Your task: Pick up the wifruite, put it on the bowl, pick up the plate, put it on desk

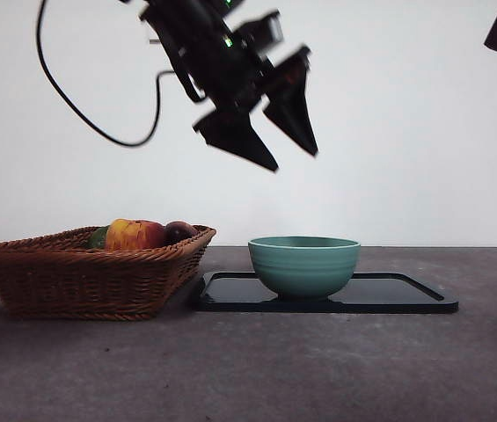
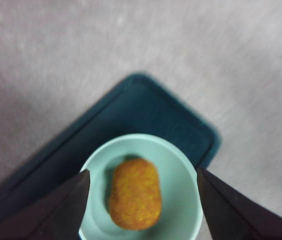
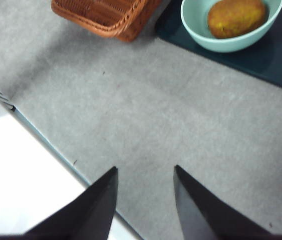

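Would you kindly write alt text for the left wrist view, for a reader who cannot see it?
A brown-tan wifruite lies inside the teal-green bowl, seen from above between the open jaws of the left end effector. The bowl stands on a dark tray that rests on the grey desk.

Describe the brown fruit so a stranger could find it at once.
On the grey desk, right of the wicker basket, lies a dark tray carrying a teal bowl. The wifruite lies inside: oval, dull brown, alone there, unlike the basket's fruit.
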`<act>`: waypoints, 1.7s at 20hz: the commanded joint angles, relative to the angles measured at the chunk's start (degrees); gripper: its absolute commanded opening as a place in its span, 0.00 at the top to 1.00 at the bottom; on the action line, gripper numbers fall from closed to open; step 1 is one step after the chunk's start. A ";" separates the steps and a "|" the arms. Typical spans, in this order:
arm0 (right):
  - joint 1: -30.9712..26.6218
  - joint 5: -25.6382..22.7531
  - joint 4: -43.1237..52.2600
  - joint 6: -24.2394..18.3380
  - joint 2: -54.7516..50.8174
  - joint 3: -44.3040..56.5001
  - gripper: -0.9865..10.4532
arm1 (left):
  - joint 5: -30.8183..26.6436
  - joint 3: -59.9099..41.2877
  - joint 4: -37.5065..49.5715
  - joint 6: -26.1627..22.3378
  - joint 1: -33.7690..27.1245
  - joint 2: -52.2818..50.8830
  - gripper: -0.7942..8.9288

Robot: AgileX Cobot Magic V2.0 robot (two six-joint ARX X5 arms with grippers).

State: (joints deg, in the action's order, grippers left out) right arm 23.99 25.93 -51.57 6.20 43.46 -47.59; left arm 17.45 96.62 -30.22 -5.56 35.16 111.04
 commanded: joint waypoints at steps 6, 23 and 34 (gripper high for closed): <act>0.37 0.24 -1.66 -0.66 -0.42 -0.44 0.76 | -3.45 1.51 1.11 -5.03 2.38 7.82 0.56; 0.37 0.24 -2.01 -0.63 -2.51 -0.44 0.76 | -5.62 1.51 2.51 -7.30 3.98 11.17 0.56; 0.37 0.26 -2.08 -0.63 -4.00 -0.44 0.76 | -6.40 1.51 1.88 -7.39 4.57 13.29 0.56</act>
State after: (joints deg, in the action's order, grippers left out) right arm 23.99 25.93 -53.82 6.20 39.35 -47.59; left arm 11.03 96.66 -28.51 -12.43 39.16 122.26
